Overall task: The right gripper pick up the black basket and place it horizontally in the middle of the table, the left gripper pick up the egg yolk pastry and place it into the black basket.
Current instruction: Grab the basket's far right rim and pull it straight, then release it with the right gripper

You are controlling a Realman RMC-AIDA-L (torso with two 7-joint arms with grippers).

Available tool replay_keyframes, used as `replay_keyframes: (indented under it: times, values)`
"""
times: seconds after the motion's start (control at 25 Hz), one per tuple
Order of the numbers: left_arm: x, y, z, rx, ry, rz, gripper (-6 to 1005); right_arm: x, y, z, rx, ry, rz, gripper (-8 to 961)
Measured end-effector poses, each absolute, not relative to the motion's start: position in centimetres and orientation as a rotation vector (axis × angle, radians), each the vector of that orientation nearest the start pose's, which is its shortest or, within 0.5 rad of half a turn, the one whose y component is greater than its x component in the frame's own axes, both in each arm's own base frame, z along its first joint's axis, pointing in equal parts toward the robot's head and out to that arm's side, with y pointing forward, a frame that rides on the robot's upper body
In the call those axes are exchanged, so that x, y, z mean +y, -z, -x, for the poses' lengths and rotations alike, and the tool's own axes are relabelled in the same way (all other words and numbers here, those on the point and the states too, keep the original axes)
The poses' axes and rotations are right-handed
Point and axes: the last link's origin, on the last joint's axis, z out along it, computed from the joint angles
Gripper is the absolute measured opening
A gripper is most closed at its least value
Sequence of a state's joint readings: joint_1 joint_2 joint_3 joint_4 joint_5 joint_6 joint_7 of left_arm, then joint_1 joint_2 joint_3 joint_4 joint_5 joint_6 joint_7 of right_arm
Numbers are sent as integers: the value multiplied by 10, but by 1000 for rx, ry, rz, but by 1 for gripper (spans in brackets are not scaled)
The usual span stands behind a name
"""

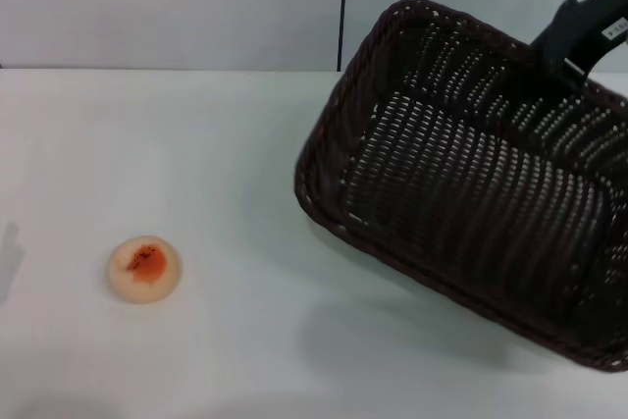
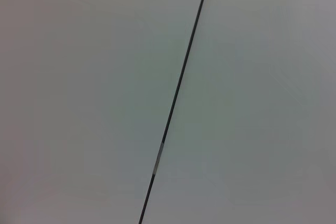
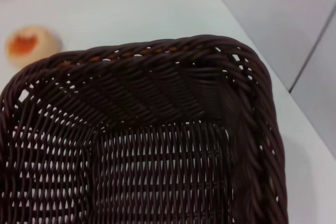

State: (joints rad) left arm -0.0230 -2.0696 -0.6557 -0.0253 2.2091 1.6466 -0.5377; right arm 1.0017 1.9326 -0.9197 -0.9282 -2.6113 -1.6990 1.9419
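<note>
The black basket (image 1: 471,213) hangs tilted above the right half of the white table (image 1: 245,144), its opening turned toward me and its shadow on the table below. My right gripper (image 1: 564,58) is shut on the basket's far rim at the upper right. The right wrist view looks into the basket (image 3: 157,145). The egg yolk pastry (image 1: 143,268) lies on the table at the front left, well apart from the basket. It also shows in the right wrist view (image 3: 29,44), beyond the rim. My left gripper is out of view; its wrist view shows only wall.
A grey wall (image 1: 167,7) with a dark vertical seam (image 1: 343,7) stands behind the table's far edge. The seam also shows in the left wrist view (image 2: 178,87). A faint shadow (image 1: 8,262) falls at the table's left edge.
</note>
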Motion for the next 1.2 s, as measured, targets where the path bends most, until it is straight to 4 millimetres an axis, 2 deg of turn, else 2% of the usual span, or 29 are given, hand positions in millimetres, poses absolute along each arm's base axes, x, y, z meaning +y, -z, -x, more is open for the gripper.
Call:
replay_keyframes:
  times: [0.16,0.28,0.32,0.36,0.48,0.52,0.64,0.92,1.2]
  values:
    - [147,-23,393,-731,924,1387,834,431,-61,-132,225,523,2903,151]
    - [143,-21,392,-739,922,1396,834,434,-48,-123,138,527,2896,155]
    - [143,-21,393,-740,921,1397,834,434,-34,-117,71,501,2897,156]
    - [143,-21,393,-740,921,1397,834,434,-34,-117,71,501,2897,157]
    - [142,-21,393,-741,920,1391,834,432,-8,-112,-10,469,2892,161]
    - [142,-21,393,-741,921,1389,834,430,7,-111,-40,457,2895,162]
    - [142,-21,393,-741,923,1387,834,423,24,-107,-65,430,2943,166]
    - [146,-21,392,-740,930,1382,834,414,41,-104,-92,400,2991,175]
    - [148,-21,392,-740,927,1384,833,408,48,-109,-90,439,3019,183]
